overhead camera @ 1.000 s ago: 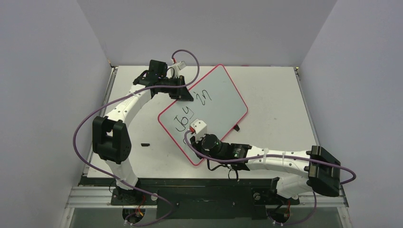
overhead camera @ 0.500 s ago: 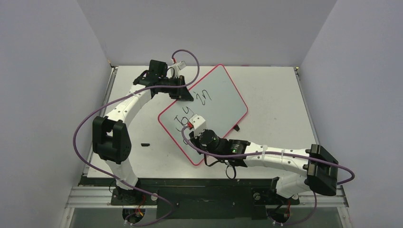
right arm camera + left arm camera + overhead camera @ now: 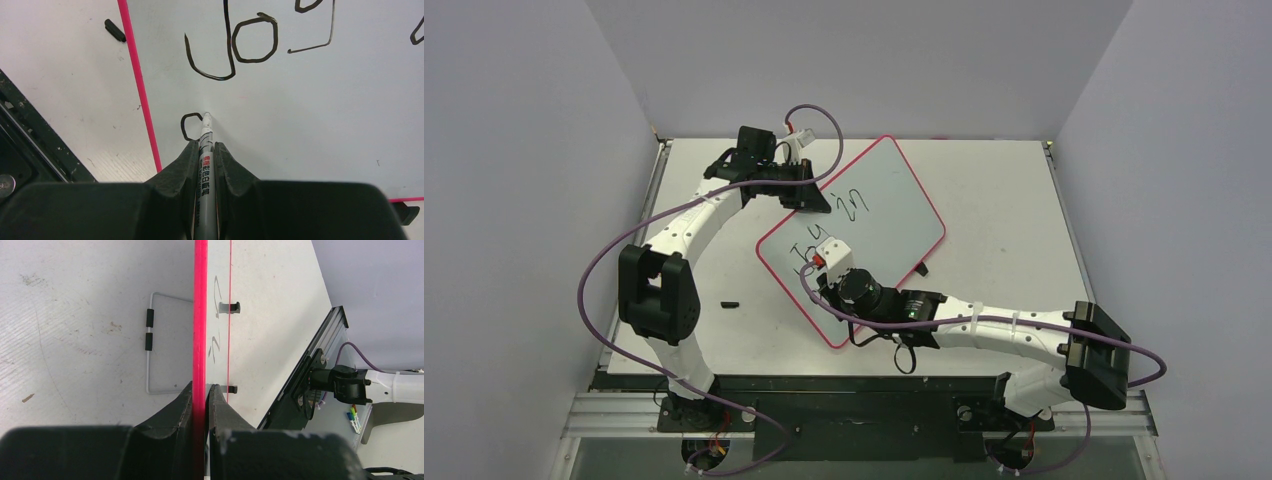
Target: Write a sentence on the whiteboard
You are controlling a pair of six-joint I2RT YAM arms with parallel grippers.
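The whiteboard (image 3: 894, 195), pale with a red rim, lies slanted on the table. My left gripper (image 3: 201, 386) is shut on its red rim (image 3: 200, 315) at the far left edge. The sentence reads "Joy" (image 3: 235, 45) and "in" (image 3: 854, 203) in black. Below the "J" there is one small black loop (image 3: 189, 125). My right gripper (image 3: 205, 145) is shut on a grey marker (image 3: 205, 160), whose white tip touches the board just right of that loop. In the top view the right wrist (image 3: 839, 262) covers part of "Joy".
A black marker cap (image 3: 730, 303) lies on the table left of the board, also visible as the cap (image 3: 115, 30). A wire stand (image 3: 149, 335) with black sleeves lies under the board's far side. A small black piece (image 3: 923, 268) sits by the board's right edge. Enclosure walls surround the table.
The right arm has slid up and left over the board, so the wrist now covers more of "Joy". The left arm and the board have not moved.
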